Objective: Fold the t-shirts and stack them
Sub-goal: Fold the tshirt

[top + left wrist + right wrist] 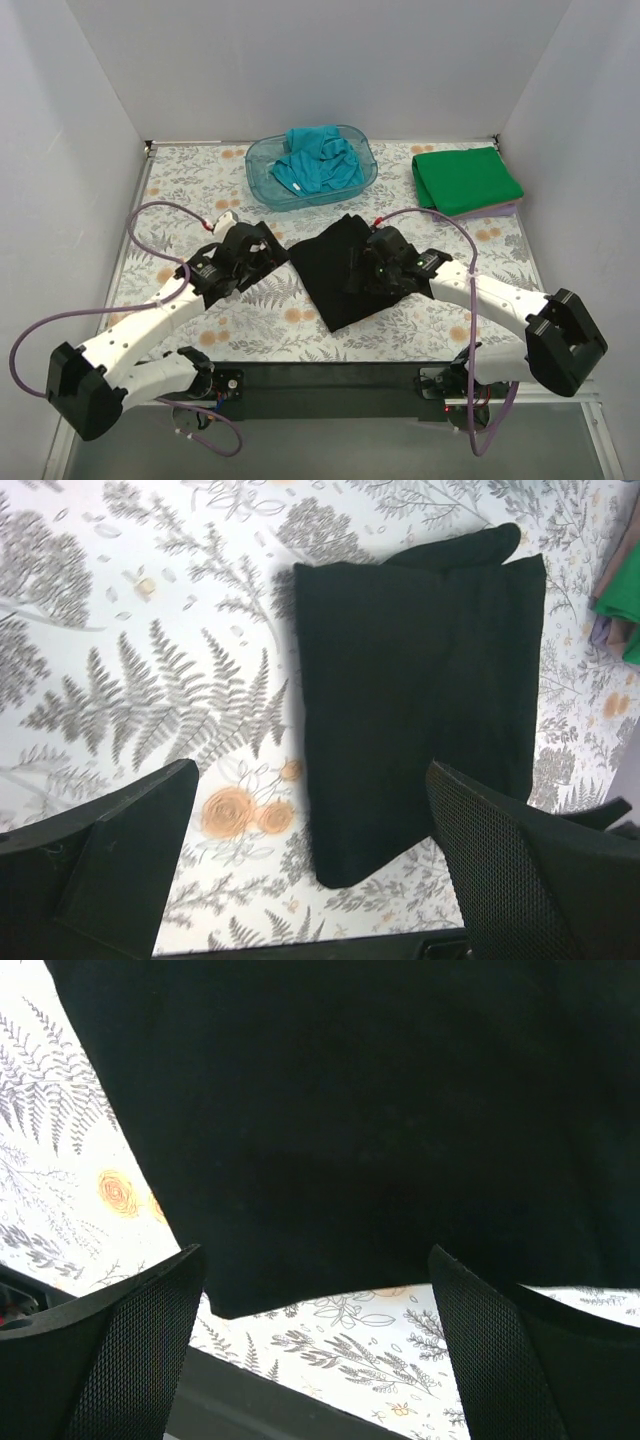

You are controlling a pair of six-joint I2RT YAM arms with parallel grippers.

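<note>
The black t-shirt lies folded into a rough square on the floral table, between the two arms. It also shows in the left wrist view and fills the right wrist view. My left gripper is open and empty, just left of the shirt. My right gripper is open and hovers over the shirt's right part; its fingers hold nothing. The bright green t-shirt lies folded at the back right. The teal t-shirt is crumpled in the blue tub.
The translucent blue tub stands at the back centre. A purplish cloth edge shows under the green shirt. White walls close in the table on three sides. The dark front rail runs between the arm bases.
</note>
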